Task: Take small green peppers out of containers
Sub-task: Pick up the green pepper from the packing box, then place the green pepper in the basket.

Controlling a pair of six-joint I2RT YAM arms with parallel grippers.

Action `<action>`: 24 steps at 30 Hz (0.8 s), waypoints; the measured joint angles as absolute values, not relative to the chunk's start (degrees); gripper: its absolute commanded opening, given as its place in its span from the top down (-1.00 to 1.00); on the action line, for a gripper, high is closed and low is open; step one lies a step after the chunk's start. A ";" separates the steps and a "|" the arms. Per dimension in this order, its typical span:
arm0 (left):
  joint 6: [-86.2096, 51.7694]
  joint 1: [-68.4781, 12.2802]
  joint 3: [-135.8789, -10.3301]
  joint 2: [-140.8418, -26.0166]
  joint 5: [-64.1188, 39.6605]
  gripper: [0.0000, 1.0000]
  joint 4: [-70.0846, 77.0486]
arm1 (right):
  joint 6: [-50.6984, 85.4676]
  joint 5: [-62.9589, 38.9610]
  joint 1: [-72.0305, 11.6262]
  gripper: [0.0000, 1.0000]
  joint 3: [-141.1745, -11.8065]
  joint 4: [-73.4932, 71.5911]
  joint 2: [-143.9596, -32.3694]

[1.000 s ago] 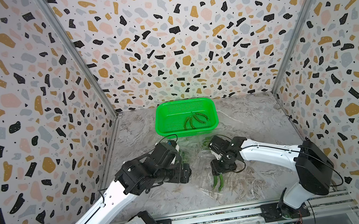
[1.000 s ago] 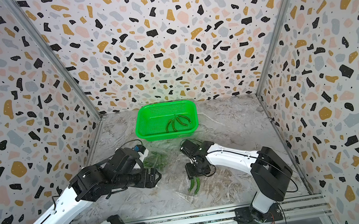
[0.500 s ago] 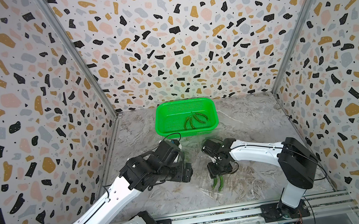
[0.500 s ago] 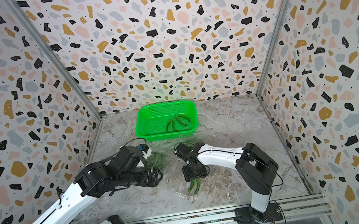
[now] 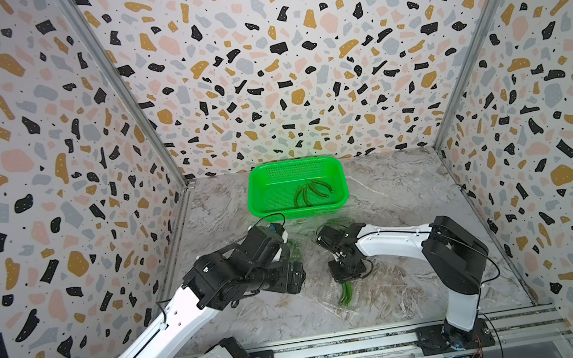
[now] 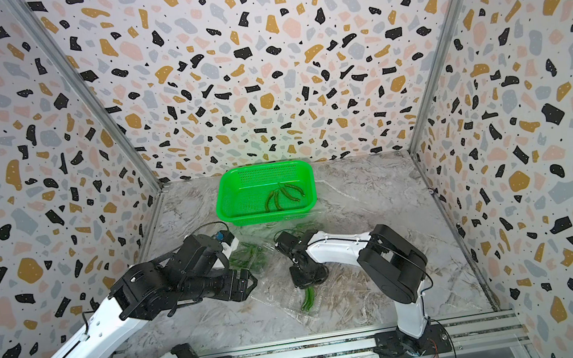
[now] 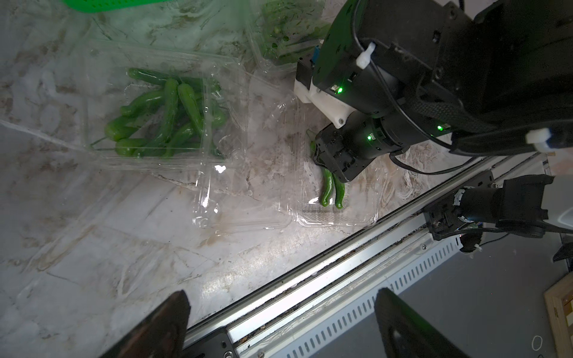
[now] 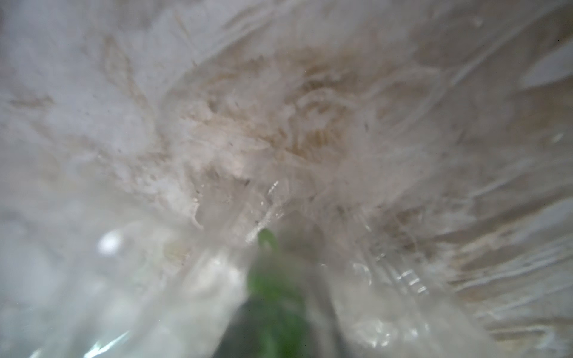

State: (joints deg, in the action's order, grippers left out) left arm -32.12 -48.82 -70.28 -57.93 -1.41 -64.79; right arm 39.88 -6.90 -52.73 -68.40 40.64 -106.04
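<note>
Two slim glossy green peppers (image 7: 331, 189) lie in a clear plastic pack (image 7: 356, 217) beside the marble tabletop's (image 5: 411, 185) front edge, tips pointing toward it, open tabletop rightward. Right tool (image 7: 333, 165) covers their stems, grip unclear. Left tool (image 7: 279, 305) hovers spread.

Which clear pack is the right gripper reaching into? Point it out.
The pack nearest the front rail, with only two peppers; the right gripper is down on them. The other two packs lie farther back, away from the gripper.
</note>
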 measured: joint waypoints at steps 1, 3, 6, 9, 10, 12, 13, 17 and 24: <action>-32.12 -48.82 -70.28 -57.78 -1.37 -0.89 -64.88 | 39.88 -6.61 -52.97 0.70 -68.58 40.64 -106.13; -32.12 -48.82 -70.28 -57.65 -1.19 -0.89 -65.01 | 39.90 -6.13 -53.47 0.75 -68.60 40.47 -106.13; -32.10 -48.82 -70.28 -57.56 -0.99 -0.89 -65.14 | 40.07 -5.61 -54.06 0.79 -68.60 40.47 -106.02; -32.08 -48.82 -70.28 -57.54 -0.80 -0.89 -65.25 | 40.38 -5.19 -54.24 0.80 -68.77 41.41 -105.12; -32.08 -48.82 -70.28 -57.54 -0.60 -0.89 -65.36 | 40.58 -4.93 -54.26 0.81 -69.23 42.41 -104.38; -32.08 -48.82 -70.28 -57.47 -0.01 -0.89 -65.58 | 40.84 -4.25 -54.28 0.82 -71.59 44.69 -102.52; -32.10 -48.82 -70.28 -57.39 0.30 -0.89 -65.65 | 40.91 -3.68 -54.28 0.82 -73.60 45.89 -101.32; -32.18 -48.80 -70.35 -57.01 1.30 -0.89 -66.02 | 40.73 -0.51 -54.08 0.84 -84.53 48.49 -96.79; -32.86 -48.80 -72.27 -56.99 2.48 -0.89 -68.49 | 35.48 2.46 -46.59 0.82 -97.19 45.08 -96.20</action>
State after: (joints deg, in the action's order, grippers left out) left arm -32.86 -48.80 -72.27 -56.99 2.48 -68.49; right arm 35.48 2.46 -46.59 -97.19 45.08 -96.20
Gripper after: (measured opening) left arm 0.945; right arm 0.217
